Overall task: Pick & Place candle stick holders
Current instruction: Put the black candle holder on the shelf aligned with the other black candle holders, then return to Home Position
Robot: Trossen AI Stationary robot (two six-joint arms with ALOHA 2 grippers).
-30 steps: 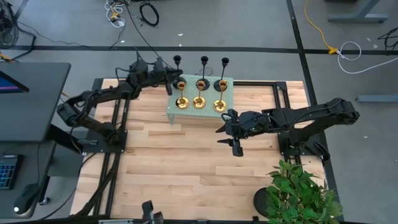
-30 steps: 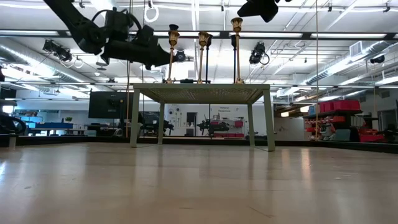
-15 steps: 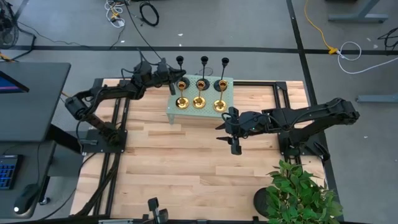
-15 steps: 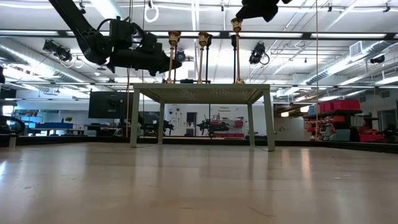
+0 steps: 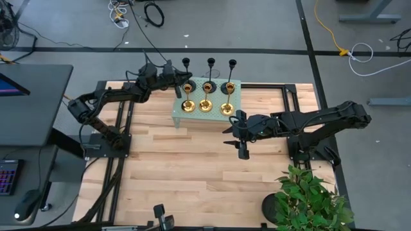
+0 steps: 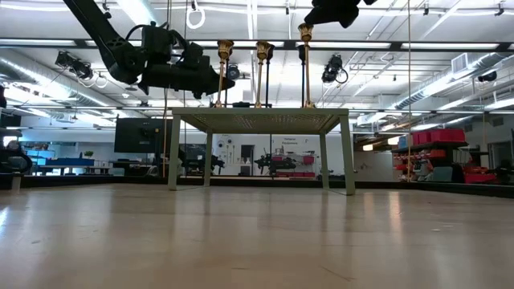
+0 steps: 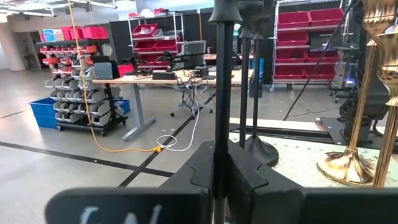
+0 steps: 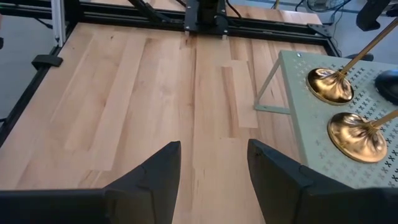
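Six candle stick holders are on or at a small pale green stand [image 5: 236,96] near the far edge of the wood worktop [image 5: 192,160]. 3 gold ones sit in a row on the stand: left gold holder [image 5: 187,106], middle gold holder [image 5: 205,104], right gold holder [image 5: 227,108]. 3 black ones are behind them: left black holder [image 5: 185,63], middle black holder [image 5: 210,63], right black holder [image 5: 232,63].

Left gripper [image 5: 174,86] is up at the stand's far left corner. Left wrist view: its jaws are closed on the thin stem of the left black holder [image 7: 220,93], w/ the dark fingers [image 7: 245,177] pressed on both sides. In that view the other black stems stand just beside it, & a gold base [image 7: 345,167] sits on the stand further over. Low view: the left arm [image 6: 161,64] is level w/ the gold stems, above the stand top.

Right gripper [image 5: 241,142] hangs over bare wood, just in front of the stand's right end, touching nothing. Right wrist view: its jaws are part open, fingers [image 8: 155,177] apart, wood between them, stand corner w/ 2 gold bases off to one side.

Green plant [image 5: 311,199] sits at the worktop's near right corner, well apart from the stand.
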